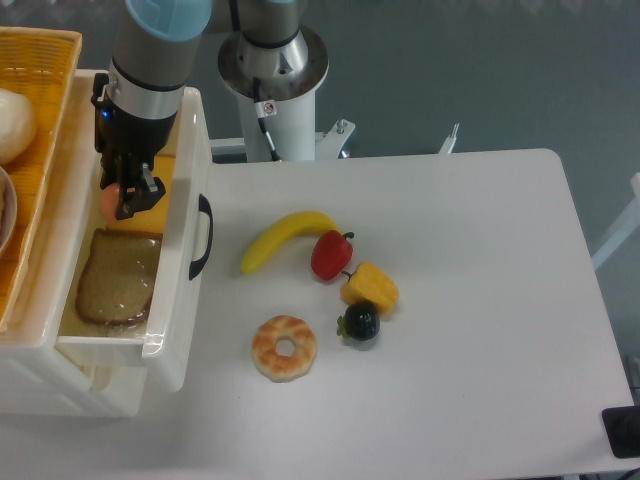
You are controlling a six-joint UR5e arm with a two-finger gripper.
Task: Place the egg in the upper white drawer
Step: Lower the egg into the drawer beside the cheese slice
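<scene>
The upper white drawer [184, 300] stands pulled out at the left, its black curved handle facing the table. My gripper [118, 198] hangs inside the drawer's far half, shut on the egg [109, 202], a small salmon-pink oval that shows at the left of the black fingers. The egg sits just above the far end of a slice of brown bread [117, 278] lying on the drawer floor. Part of the egg is hidden by the fingers.
A yellow wicker basket [38, 110] with a white ball [14, 124] sits left of the drawer. On the table lie a banana [283, 238], red pepper [331, 254], a yellow item [371, 287], a dark round fruit [360, 322] and a ring-shaped doughnut [284, 347].
</scene>
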